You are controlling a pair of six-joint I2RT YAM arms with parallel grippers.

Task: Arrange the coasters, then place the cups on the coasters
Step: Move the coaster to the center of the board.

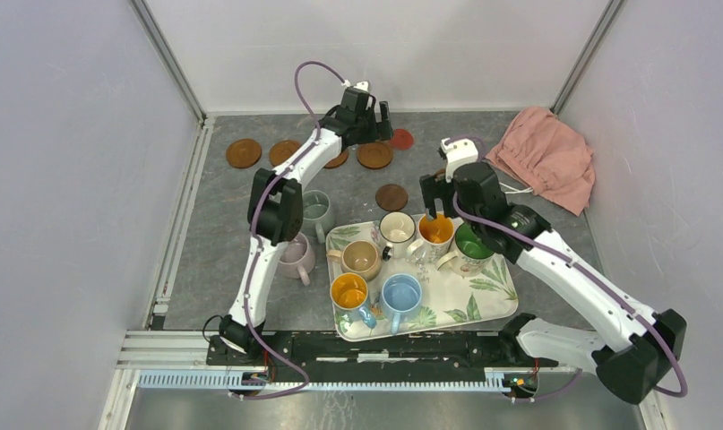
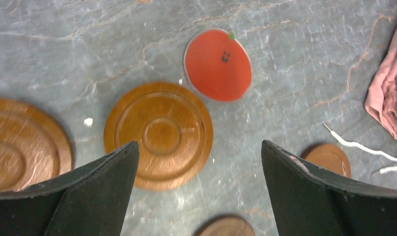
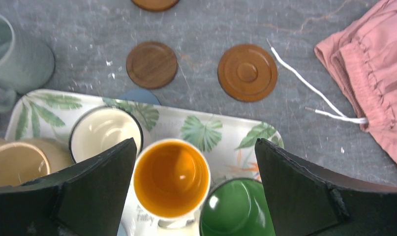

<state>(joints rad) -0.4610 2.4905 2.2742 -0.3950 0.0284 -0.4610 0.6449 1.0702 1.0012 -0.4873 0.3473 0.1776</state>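
Top view: your left jaws hung spread over the coasters (image 1: 374, 155) by the desk's far edge. Left wrist: a ridged coaster (image 2: 158, 135) lay just ahead, left of centre. Right wrist: right jaws, spread, straddled the orange-inside cup (image 3: 170, 178) on the tray (image 3: 206, 132).

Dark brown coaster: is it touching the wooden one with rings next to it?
Apart. The right wrist view shows bare grey table between the dark brown coaster and the ringed wooden coaster.
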